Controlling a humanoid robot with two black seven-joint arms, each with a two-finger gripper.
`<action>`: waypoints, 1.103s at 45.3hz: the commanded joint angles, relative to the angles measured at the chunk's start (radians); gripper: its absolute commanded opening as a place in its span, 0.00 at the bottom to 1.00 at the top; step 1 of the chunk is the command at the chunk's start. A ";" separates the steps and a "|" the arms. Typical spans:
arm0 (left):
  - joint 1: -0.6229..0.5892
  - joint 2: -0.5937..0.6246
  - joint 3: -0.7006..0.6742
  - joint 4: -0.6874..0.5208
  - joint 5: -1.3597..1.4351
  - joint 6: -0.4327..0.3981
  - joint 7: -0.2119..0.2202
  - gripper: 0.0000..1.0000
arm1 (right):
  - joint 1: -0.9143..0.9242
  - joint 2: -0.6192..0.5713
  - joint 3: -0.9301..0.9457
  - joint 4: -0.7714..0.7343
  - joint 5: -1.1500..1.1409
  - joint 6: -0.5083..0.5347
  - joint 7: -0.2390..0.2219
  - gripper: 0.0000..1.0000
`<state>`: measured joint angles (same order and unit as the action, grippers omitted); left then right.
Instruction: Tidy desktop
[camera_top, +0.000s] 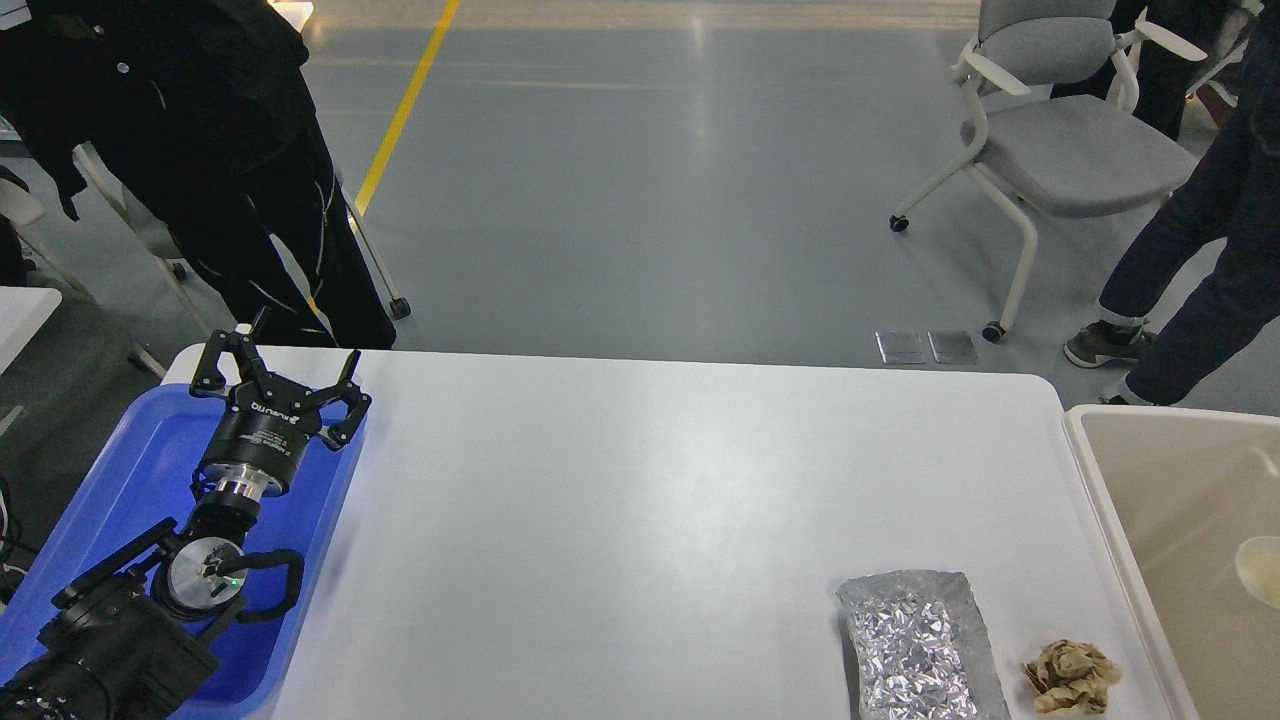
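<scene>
Nearest the camera, a crinkled silver foil packet lies flat on the large smooth white rectangular surface, which fills the middle of the view. Just beside it sits a crumpled tan paper scrap. At the right edge stands a cream-beige plastic bin. On the left, my left pincer hangs over a blue plastic tray, fingers spread wide, gripping nothing. No right pincer is visible.

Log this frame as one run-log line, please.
left gripper: open, empty, over blue tray | right arm: out of view | desktop: foil pouch, crumpled brown scrap near beige bin
</scene>
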<state>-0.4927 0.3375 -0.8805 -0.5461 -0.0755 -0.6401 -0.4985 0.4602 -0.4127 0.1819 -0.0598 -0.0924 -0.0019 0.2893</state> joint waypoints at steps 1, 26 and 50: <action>-0.001 0.000 0.000 0.000 0.000 0.000 0.000 1.00 | 0.003 0.018 0.002 -0.002 0.000 -0.009 0.002 0.77; -0.001 0.000 0.002 0.000 0.000 -0.001 0.000 1.00 | 0.020 0.012 0.022 -0.009 0.046 -0.009 0.004 0.97; -0.001 0.000 0.000 0.000 0.000 -0.001 0.000 1.00 | -0.048 -0.216 0.502 0.462 0.132 0.011 0.010 1.00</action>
<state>-0.4941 0.3375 -0.8802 -0.5461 -0.0753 -0.6413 -0.4986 0.4622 -0.5225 0.5220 0.1780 0.0284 0.0051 0.2968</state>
